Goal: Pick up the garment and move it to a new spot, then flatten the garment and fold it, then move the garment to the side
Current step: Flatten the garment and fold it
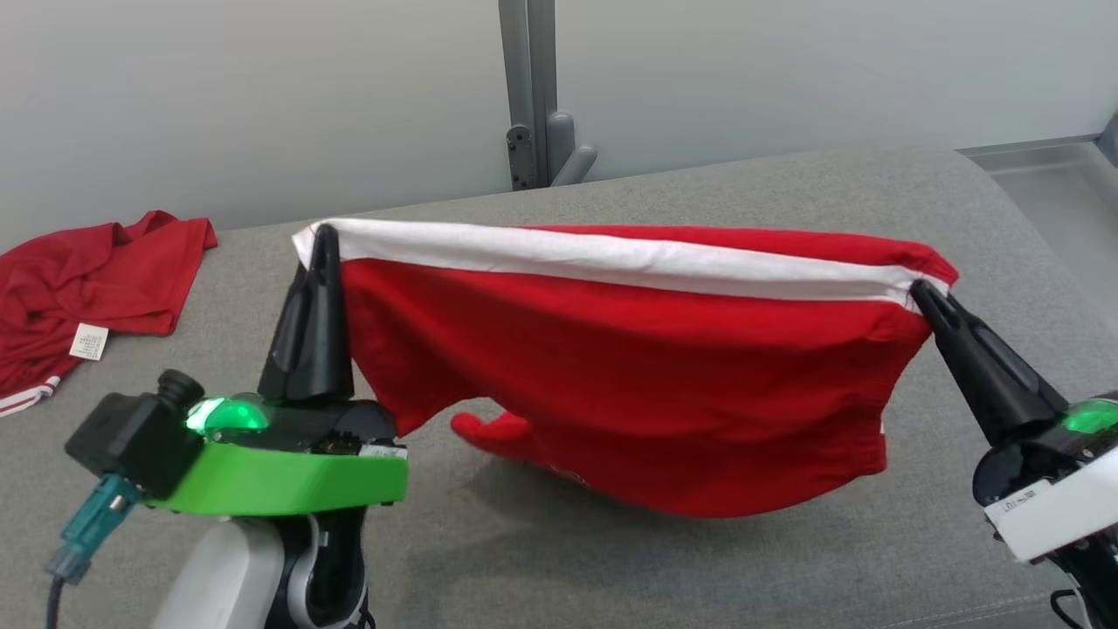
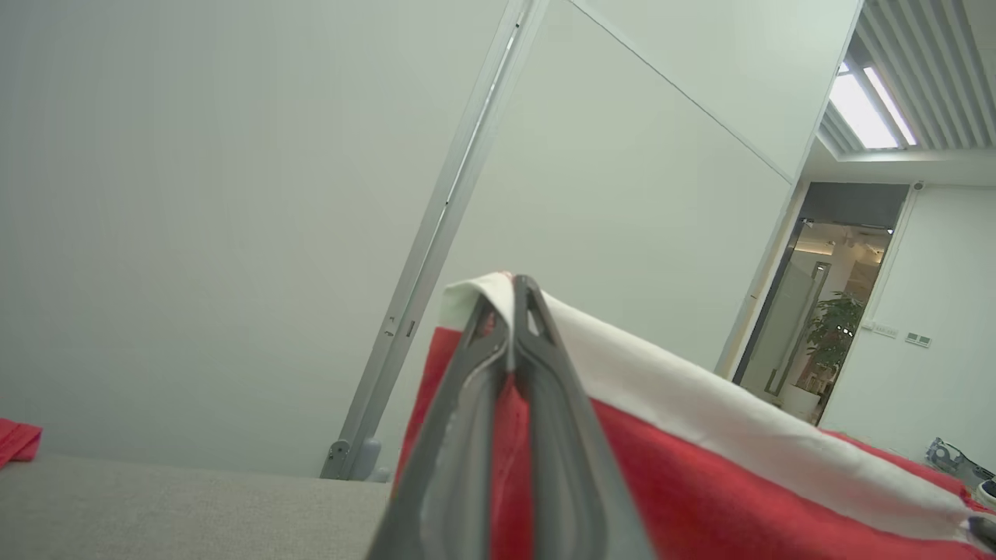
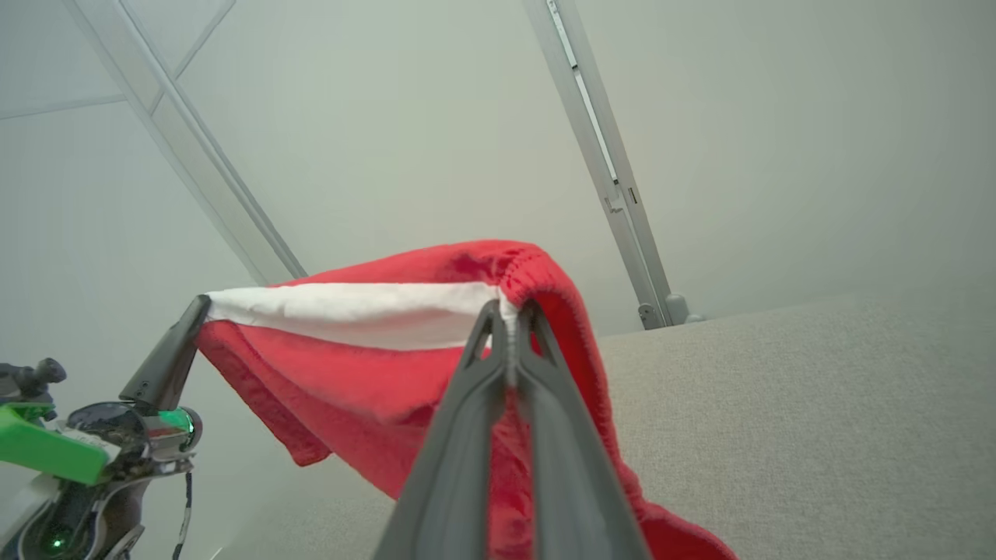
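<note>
A red garment (image 1: 629,376) with a white band along its top edge hangs stretched between my two grippers above the grey padded surface (image 1: 716,559). My left gripper (image 1: 325,231) is shut on the garment's left top corner. At the right top corner my right gripper (image 1: 917,290) is shut on the band's end. The garment's lower edge sags down to the surface near the middle. From the left wrist, the white band (image 2: 700,397) runs away from the shut gripper (image 2: 520,286). The right wrist view shows the garment (image 3: 366,365) pinched at its gripper (image 3: 510,307), with the left gripper (image 3: 204,302) at the far end.
A second red garment (image 1: 87,288) with a white label lies crumpled at the far left of the surface. A grey post with a bracket (image 1: 537,131) stands against the pale wall behind. The surface's right edge drops off near a grey ledge (image 1: 1048,183).
</note>
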